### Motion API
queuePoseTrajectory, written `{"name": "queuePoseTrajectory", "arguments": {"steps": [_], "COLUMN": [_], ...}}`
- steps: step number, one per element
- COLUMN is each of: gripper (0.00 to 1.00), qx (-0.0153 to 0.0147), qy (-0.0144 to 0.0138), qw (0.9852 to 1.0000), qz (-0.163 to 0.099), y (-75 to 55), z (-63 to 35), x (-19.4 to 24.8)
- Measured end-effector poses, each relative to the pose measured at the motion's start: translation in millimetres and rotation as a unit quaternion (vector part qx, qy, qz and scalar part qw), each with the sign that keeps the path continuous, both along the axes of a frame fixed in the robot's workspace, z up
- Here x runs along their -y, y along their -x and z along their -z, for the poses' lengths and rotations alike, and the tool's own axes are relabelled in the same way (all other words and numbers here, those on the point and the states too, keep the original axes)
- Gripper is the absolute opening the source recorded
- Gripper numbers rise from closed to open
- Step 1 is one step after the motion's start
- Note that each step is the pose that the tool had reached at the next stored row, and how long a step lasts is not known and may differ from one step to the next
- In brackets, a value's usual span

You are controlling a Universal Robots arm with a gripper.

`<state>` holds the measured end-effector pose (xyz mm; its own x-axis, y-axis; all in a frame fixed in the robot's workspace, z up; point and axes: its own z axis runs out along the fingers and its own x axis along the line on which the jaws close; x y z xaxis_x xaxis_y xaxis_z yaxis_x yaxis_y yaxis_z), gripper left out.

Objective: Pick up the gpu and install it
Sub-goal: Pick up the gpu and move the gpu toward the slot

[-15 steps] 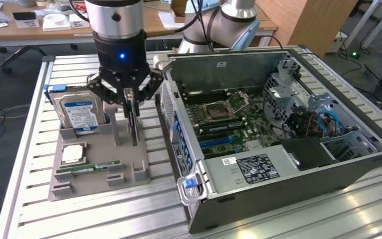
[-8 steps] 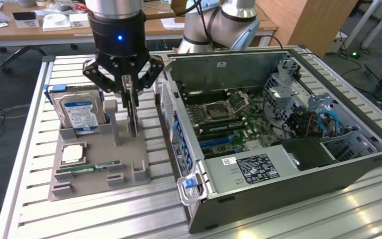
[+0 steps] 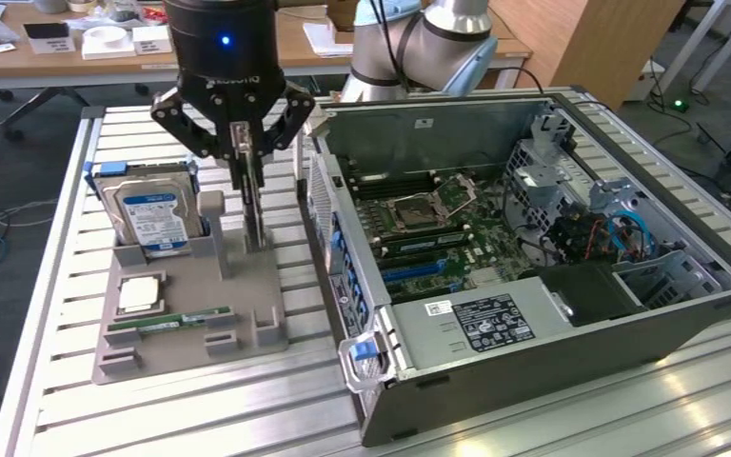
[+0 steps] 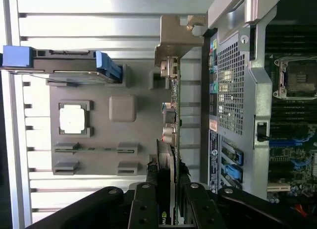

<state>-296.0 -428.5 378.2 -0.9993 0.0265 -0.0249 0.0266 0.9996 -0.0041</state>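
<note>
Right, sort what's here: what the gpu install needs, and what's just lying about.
Job: gpu, standing in the grey holder; hand at its top edge; open computer case.
Lying about: hard drive, processor chip, memory stick, all on the holder.

Exterior oblique from above; wrist down along pincer.

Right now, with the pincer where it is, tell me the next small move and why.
Probably a short straight lift. The pincer looks closed on the gpu, which stands upright in the grey holder beside the open computer case; rising vertically should free it from its slot without twisting.
</note>
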Motion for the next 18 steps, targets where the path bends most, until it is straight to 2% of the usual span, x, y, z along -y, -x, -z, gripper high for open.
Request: {"name": "queuePoseTrajectory", "arguments": {"steps": [10,18], "gripper": [0.26,0.26], "qx": [0.0,0.0], "qy": [0.0,0.0], "qw": [1.0,1.0], "qz": [0.0,0.0], "y": [0.0,0.0], "z": [-16.8,-35.8], "x": [0.0,0.0]}}
